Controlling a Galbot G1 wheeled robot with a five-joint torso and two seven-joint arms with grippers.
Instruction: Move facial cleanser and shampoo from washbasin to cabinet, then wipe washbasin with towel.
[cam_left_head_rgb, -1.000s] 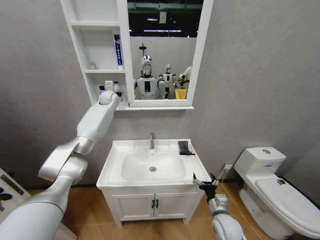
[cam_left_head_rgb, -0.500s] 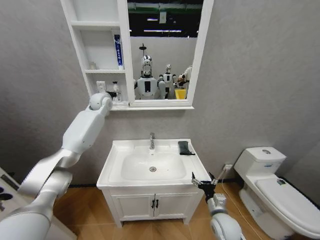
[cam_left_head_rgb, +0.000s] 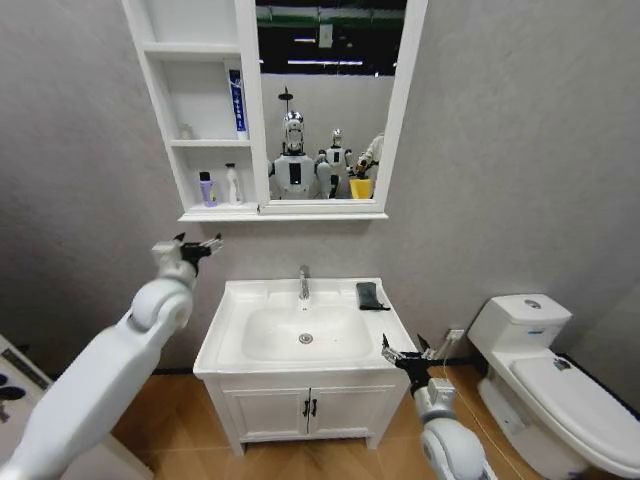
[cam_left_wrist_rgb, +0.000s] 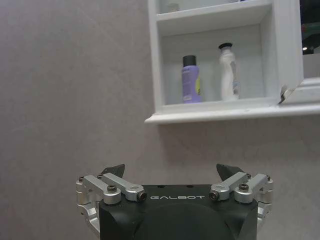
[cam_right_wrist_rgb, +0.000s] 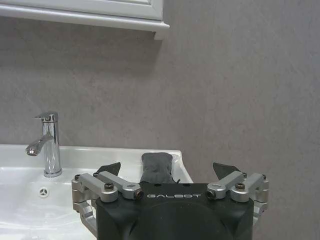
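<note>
Both your claws, left gripper (cam_left_head_rgb: 200, 245) and right gripper (cam_left_head_rgb: 410, 356), gape empty; pinch the soft, light towel (cam_left_head_rgb: 368, 294) mid-fold.

Left gripper (cam_left_wrist_rgb: 171, 172) sitting low, close to camera, black body, silver links, dark fingertips (cam_left_wrist_rgb: 113, 170) spread wide apart, holding nothing. Facing grey wall (cam_left_wrist_rgb: 70, 90). White cabinet (cam_left_wrist_rgb: 215, 112) hanging higher up on wall. Purple bottle (cam_left_wrist_rgb: 190, 79) with black cap standing on bottom shelf. White bottle (cam_left_wrist_rgb: 228, 72) standing just beside it, both upright.
</note>
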